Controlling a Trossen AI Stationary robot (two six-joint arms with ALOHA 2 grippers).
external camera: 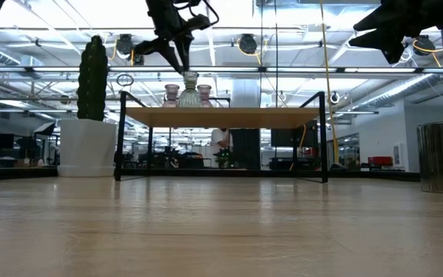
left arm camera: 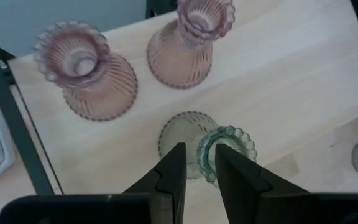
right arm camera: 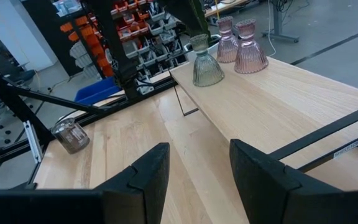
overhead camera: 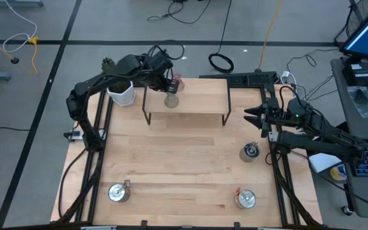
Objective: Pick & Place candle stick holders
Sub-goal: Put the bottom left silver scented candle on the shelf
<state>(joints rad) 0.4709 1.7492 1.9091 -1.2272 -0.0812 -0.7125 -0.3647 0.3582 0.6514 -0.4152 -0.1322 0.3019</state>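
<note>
An olive-green glass candle stick holder (left arm camera: 188, 134) stands upright on its base, near the front edge of a raised wooden shelf (overhead camera: 193, 105). Two pale pink holders (left arm camera: 95, 78) (left arm camera: 185, 43) stand just behind it. My left gripper (left arm camera: 197, 163) reaches down over the shelf and is partly open above the green holder (external camera: 190, 91). Three silver holders (overhead camera: 251, 152) (overhead camera: 117, 191) (overhead camera: 245, 199) sit on the table. My right gripper (right arm camera: 197, 155) waits open, pointing level, at the table's right edge (overhead camera: 251, 115). My left gripper has its two fingers just above the green holder's scalloped rim (left arm camera: 205, 149). One finger (left arm camera: 229, 171) is over the mouth and the other (left arm camera: 169, 171) is outside the wall. The fingers slant steeply down from above. The holder stands upright with its base on the shelf.
A green cactus in a white pot (overhead camera: 121, 94) stands on the table next to the shelf's left end, close to my left arm. The shelf rests on thin black legs (external camera: 120, 135). The wood between the shelf and the near silver holders is bare.
</note>
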